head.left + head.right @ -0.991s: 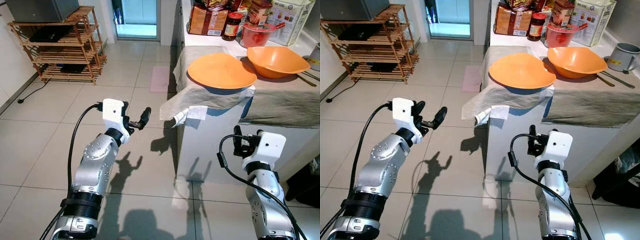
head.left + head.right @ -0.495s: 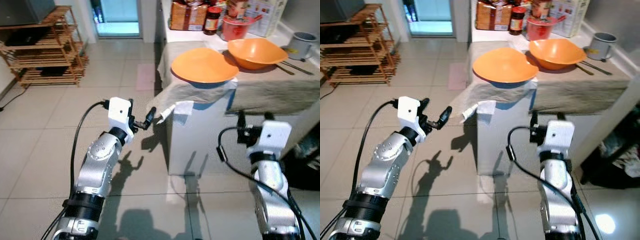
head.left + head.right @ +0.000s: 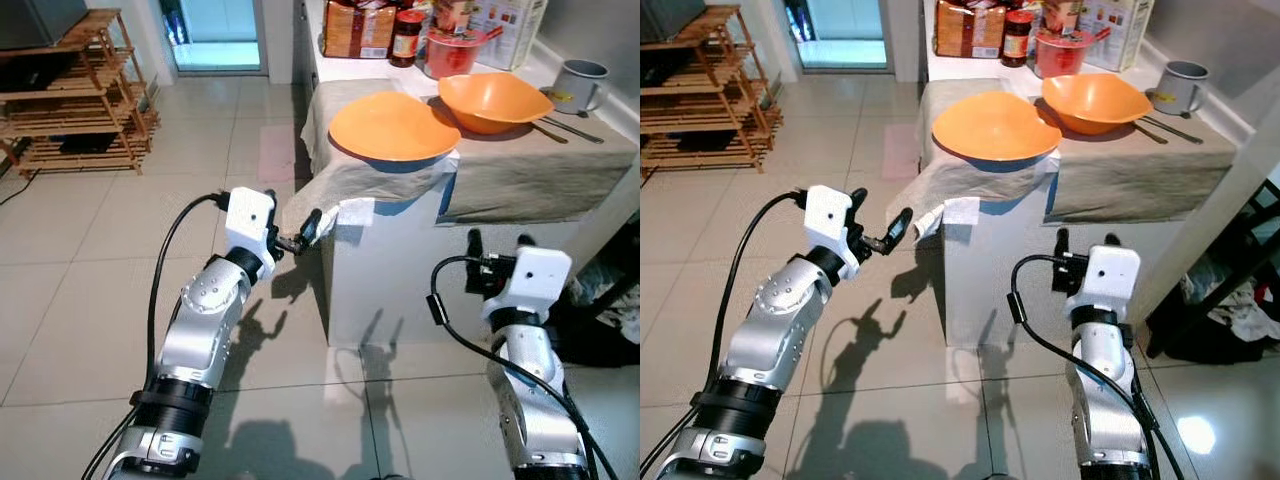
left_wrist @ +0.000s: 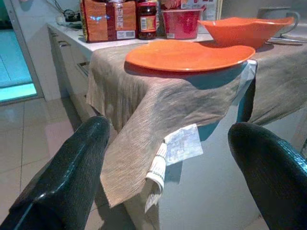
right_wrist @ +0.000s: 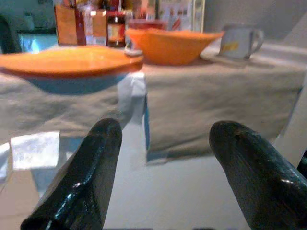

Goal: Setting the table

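While the white counter (image 3: pixel 400 270) draped in a beige woven cloth (image 3: pixel 520 180) stands close ahead, the task looks barely begun: nothing is held, and both pieces sit untouched on the cloth. A flat orange plate (image 3: pixel 392 126) lies at the near corner, overhanging the edge, with a deep orange bowl (image 3: pixel 494 100) just behind it. Left end effector (image 3: pixel 290 232) hovers beside the hanging cloth corner, fingers apart and empty. Right end effector (image 3: pixel 494 252) hangs below the counter edge, its 2 fingers also spread. Compared with 1 second ago, the counter sits farther left in view, so the robot has turned right, and the left arm has reached closer to the cloth.
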Controlling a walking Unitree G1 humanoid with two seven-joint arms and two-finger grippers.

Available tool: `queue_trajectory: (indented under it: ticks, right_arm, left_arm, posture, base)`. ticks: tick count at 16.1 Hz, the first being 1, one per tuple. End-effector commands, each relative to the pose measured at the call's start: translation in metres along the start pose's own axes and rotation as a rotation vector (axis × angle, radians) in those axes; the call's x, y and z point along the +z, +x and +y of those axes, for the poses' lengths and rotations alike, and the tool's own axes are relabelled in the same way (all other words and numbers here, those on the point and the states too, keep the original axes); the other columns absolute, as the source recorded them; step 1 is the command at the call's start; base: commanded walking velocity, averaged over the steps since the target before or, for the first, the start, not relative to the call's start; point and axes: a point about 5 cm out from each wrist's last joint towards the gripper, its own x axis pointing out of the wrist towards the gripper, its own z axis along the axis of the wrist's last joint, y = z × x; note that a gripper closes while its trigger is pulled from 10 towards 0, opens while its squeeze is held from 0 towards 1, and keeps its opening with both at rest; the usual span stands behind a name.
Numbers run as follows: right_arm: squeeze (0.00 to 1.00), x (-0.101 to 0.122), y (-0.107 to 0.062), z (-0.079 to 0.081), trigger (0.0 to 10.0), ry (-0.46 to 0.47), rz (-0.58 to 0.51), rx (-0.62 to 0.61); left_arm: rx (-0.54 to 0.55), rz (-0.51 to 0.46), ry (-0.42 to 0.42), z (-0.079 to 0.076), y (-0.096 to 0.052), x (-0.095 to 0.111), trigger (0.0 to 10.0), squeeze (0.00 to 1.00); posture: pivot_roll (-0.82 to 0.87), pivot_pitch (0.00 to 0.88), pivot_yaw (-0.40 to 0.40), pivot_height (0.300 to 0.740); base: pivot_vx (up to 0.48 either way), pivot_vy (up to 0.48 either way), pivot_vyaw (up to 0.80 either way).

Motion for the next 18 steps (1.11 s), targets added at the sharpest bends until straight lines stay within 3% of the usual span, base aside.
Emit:
queue_trajectory:
  ticks: [1,5,7,9,12,16,18]
  right_arm:
    - [0.0,-0.006,-0.002,-0.003,10.0,0.002,0.033,-0.006]
    - [0.0,-0.011,-0.004,0.001,10.0,0.03,0.049,0.026]
    - [0.0,-0.017,-0.01,-0.004,10.0,0.0,0.068,0.052]
    - [0.0,-0.027,-0.016,-0.011,10.0,-0.012,0.09,0.059]
    - [0.0,-0.026,-0.014,-0.009,10.0,0.006,0.08,0.053]
    - [0.0,-0.021,-0.011,-0.008,10.0,-0.004,0.043,0.063]
    - [0.0,-0.008,-0.008,-0.01,10.0,-0.034,-0.021,0.051]
  left_arm:
    - [0.004,0.032,0.007,0.001,-0.002,-0.007,10.0,0.0]
    - [0.045,0.039,-0.029,0.009,-0.006,-0.013,10.0,0.0]
    - [0.106,0.068,-0.083,0.027,-0.022,-0.03,10.0,0.0]
    - [0.178,0.007,-0.044,0.035,-0.029,-0.026,10.0,0.0]
    - [0.255,0.023,-0.069,0.034,-0.028,-0.027,10.0,0.0]
    - [0.208,0.004,-0.072,0.027,-0.021,-0.02,10.0,0.0]
    - [0.17,-0.051,-0.062,0.02,-0.014,-0.002,10.0,0.0]
  posture:
    - [-0.03,0.012,0.026,0.74]
    - [-0.02,0.014,0.028,0.74]
    - [-0.03,0.024,0.028,0.74]
    - [-0.02,0.026,0.025,0.74]
    - [-0.02,0.025,0.024,0.74]
    - [-0.03,0.023,0.024,0.74]
    - [-0.03,0.022,0.024,0.74]
  base:
    - [0.0,0.0,0.0]
    - [0.0,0.0,0.0]
    - [0.0,0.0,0.0]
    - [0.0,0.0,0.0]
    - [0.0,0.0,0.0]
    - [0.0,0.0,0.0]
    - [0.0,0.0,0.0]
